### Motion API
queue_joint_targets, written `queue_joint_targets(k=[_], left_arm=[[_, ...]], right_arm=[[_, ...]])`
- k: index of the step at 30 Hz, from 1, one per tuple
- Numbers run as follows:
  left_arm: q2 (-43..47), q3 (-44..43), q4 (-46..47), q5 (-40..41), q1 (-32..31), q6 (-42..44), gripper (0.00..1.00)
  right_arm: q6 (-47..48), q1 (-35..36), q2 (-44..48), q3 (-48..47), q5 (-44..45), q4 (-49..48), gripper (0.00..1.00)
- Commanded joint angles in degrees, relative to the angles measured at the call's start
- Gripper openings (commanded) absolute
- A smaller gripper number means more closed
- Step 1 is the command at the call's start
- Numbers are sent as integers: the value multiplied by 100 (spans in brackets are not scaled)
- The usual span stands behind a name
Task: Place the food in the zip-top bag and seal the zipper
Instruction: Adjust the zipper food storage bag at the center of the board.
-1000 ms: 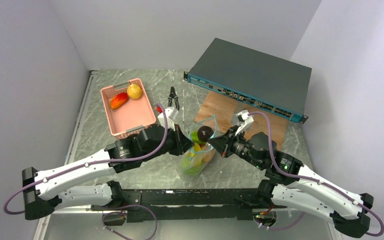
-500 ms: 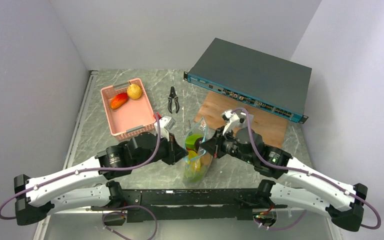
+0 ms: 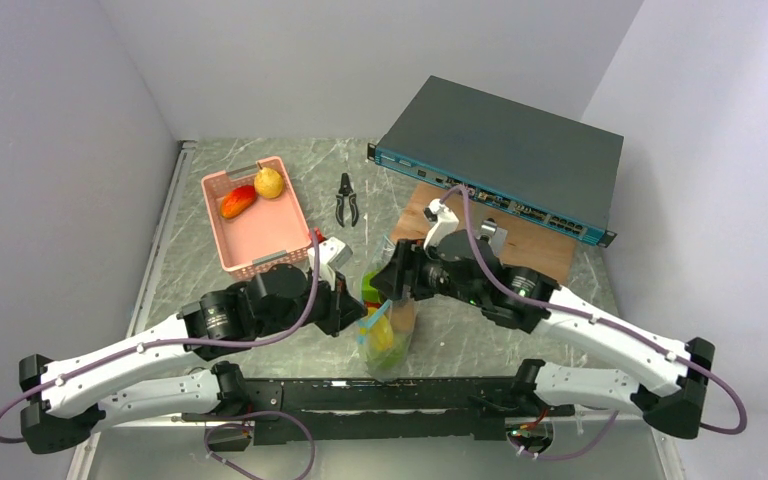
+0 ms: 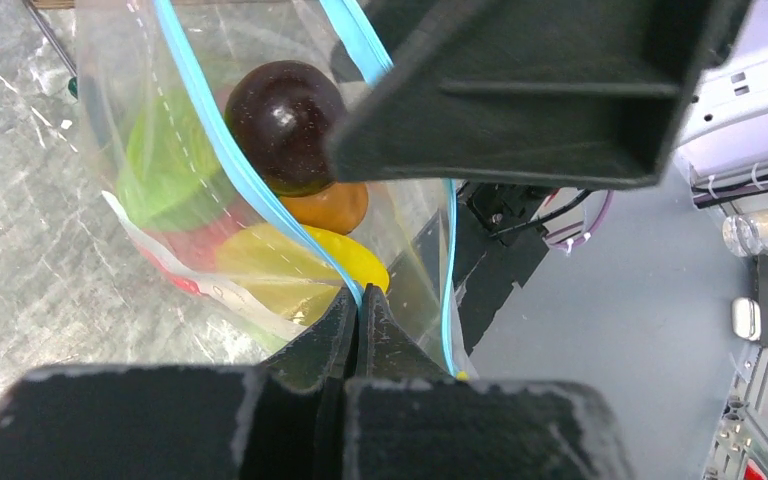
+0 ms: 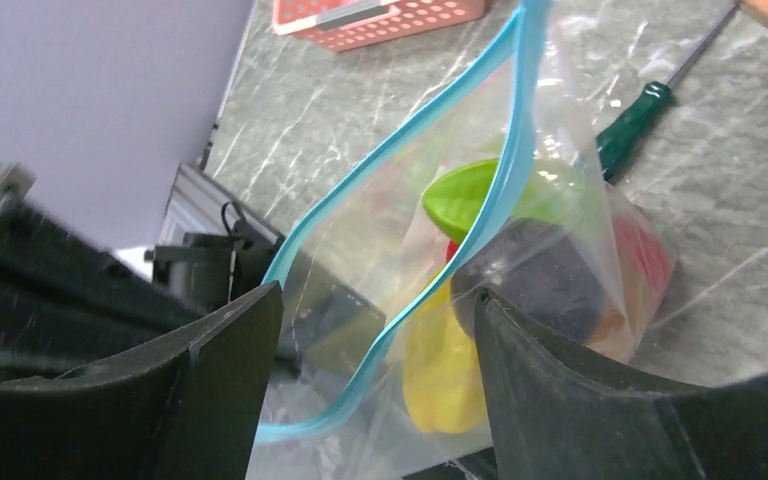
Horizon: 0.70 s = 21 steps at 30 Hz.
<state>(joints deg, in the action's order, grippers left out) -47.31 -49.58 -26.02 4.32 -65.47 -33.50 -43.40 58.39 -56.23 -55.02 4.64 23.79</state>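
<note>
The zip-top bag (image 3: 385, 330) hangs open just ahead of the arm bases, holding food: a dark round fruit (image 4: 285, 120), a green piece (image 4: 160, 170), a yellow one (image 4: 300, 270), an orange one (image 4: 332, 207). My left gripper (image 4: 358, 300) is shut on the bag's teal zipper (image 4: 210, 130) at one rim. My right gripper (image 5: 378, 300) is open, its fingers (image 5: 230, 340) standing either side of the other zipper (image 5: 430, 120) rim without pinching it. More food, a red-orange piece (image 3: 237, 202) and a yellow pear (image 3: 269, 183), lies in the pink basket (image 3: 260, 240).
Black pliers (image 3: 346, 198) lie behind the bag. A green-handled screwdriver (image 5: 635, 120) rests on the table by the bag. A network switch (image 3: 500, 155) sits on a wooden board (image 3: 440, 215) at the back right.
My right gripper opened at the bag's zipper rim. Both arms shifted a little to the left.
</note>
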Motion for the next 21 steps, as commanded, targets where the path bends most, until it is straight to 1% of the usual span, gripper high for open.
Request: queue_joint_targets(k=[1,4,9,13,16,21], left_arm=[[136,-198,239,-237,-35,210,0],[83,-140,414,-376,-33,199,0],[-156,-261,449,-756,-34,291,0],[-395,-569,280,-916,-40,443,0],[-548,-794,116,-954,-35,557,0],[-594,-837,74,-918,-33,553,0]], right_arm=[[-1105,30,-593,-747,701,725,73],[-1437,64,-899,-1113,1061,1154,73],[-1726,279,-1235,-1535,1721,1479,74],[-1746,553,-1645,-1938,2298,1847,71],[-1685,867,-2022,-2313,2672,2156,70],[-1439,1148,-2449,-2616,2909,2450,70]])
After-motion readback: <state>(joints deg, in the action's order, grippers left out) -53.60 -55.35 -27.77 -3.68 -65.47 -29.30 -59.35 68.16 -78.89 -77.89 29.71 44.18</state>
